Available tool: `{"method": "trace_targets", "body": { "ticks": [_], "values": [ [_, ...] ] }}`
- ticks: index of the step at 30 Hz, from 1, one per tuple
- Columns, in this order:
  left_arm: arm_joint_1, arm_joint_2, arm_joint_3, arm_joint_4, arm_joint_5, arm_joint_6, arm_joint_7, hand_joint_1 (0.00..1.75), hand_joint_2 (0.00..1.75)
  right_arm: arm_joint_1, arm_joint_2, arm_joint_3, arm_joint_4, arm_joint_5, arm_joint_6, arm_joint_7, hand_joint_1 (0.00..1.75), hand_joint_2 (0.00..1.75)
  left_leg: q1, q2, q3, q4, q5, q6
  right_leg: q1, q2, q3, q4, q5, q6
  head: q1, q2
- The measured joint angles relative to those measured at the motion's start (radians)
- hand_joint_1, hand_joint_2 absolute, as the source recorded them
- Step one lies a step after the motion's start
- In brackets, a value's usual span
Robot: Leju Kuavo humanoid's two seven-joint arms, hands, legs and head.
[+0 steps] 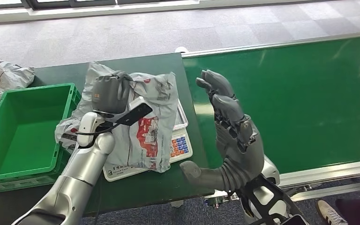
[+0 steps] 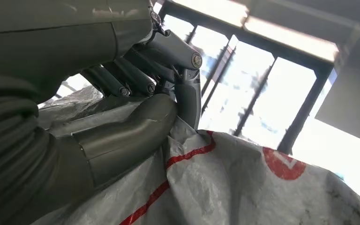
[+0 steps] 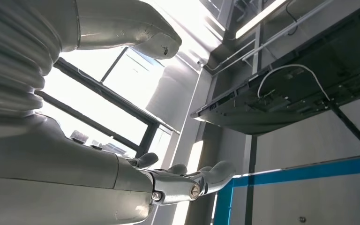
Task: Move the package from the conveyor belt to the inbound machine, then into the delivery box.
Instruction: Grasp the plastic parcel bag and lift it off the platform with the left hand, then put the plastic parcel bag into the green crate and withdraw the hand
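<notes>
Fingers (image 2: 187, 89) of the left hand (image 1: 111, 92) clamp the grey package (image 1: 154, 122) at centre frame, over the scale (image 1: 182, 140); right hand (image 1: 229, 126) spread, empty; the slack bag may slip or snag before reaching the green box (image 1: 28, 91) at left

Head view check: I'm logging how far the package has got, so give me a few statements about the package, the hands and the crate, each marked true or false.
1. The left hand grips the grey package. True.
2. The package lies in the green crate. False: it rests over the scale on the dark green table.
3. The right hand holds nothing, fingers apart. True.
4. A second package sits on the conveyor belt. False: the visible stretch of belt is bare.
5. The scale has coloured keys. True.
</notes>
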Motion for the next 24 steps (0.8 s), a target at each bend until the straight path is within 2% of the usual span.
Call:
{"method": "trace_targets", "body": {
  "ticks": [3, 7, 9, 11, 14, 16, 22, 24],
  "values": [
    [0.029, 0.009, 0.077, -0.115, 0.08, 0.093, -0.014, 1.75, 1.75, 0.0, -0.004, 0.0, 0.0, -0.015, -0.009, 0.0, 0.0, 1.75, 0.0, 0.001, 0.0, 0.0, 0.0, 0.0, 0.0, 0.001, -0.001, 0.0, 0.0, 0.0, 0.0, 0.0],
    [0.063, 0.019, 0.163, -0.226, 0.102, 0.139, -0.022, 1.75, 1.75, 0.0, -0.007, 0.0, 0.001, -0.025, -0.011, 0.0, 0.0, 1.75, 0.001, -0.001, -0.002, 0.0, 0.001, -0.001, 0.001, -0.001, -0.001, 0.0, 0.0, -0.001, 0.0, 0.0],
    [0.075, 0.02, 0.209, -0.269, 0.05, 0.153, 0.001, 1.75, 1.75, 0.0, -0.008, 0.0, 0.003, -0.028, -0.009, 0.0, 0.0, 1.75, 0.001, 0.0, -0.002, 0.0, 0.001, -0.001, 0.001, -0.001, -0.002, 0.0, 0.0, -0.001, 0.0, 0.0],
    [0.078, 0.022, 0.265, -0.294, -0.11, 0.158, 0.083, 1.75, 1.75, -0.001, -0.008, 0.0, 0.006, -0.028, -0.002, 0.0, 0.0, 1.75, 0.001, 0.0, -0.002, 0.0, 0.001, -0.001, 0.001, -0.001, -0.002, 0.0, 0.0, -0.001, 0.0, 0.0],
    [0.067, 0.05, 0.358, -0.279, -0.442, 0.163, 0.295, 1.75, 1.75, -0.001, -0.008, 0.0, 0.01, -0.025, 0.016, 0.0, 0.0, 1.75, 0.001, 0.001, -0.002, 0.0, 0.001, -0.001, 0.001, 0.0, -0.002, 0.0, 0.0, -0.001, 0.0, 0.0],
    [0.051, 0.083, 0.418, -0.241, -0.531, 0.163, 0.391, 1.75, 1.75, -0.001, -0.008, 0.0, 0.01, -0.025, 0.023, 0.0, 0.0, 1.75, 0.001, 0.002, -0.002, -0.001, 0.001, -0.002, 0.001, 0.002, -0.003, 0.0, 0.001, -0.002, 0.0, 0.0],
    [0.009, 0.179, 0.564, -0.105, -0.546, 0.164, 0.458, 1.75, 1.75, -0.002, -0.008, 0.0, 0.011, -0.025, 0.027, 0.0, 0.0, 1.75, 0.003, 0.003, -0.002, -0.001, 0.002, -0.004, 0.004, 0.003, -0.005, 0.0, 0.002, -0.004, 0.0, 0.0],
    [-0.002, 0.207, 0.591, -0.051, -0.55, 0.164, 0.494, 0.9, 1.75, -0.002, -0.008, 0.0, 0.011, -0.025, 0.03, 0.0, 0.0, 1.75, 0.003, 0.004, -0.002, -0.001, 0.002, -0.004, 0.003, 0.004, -0.005, 0.001, 0.002, -0.004, 0.0, 0.0]
  ]
}}
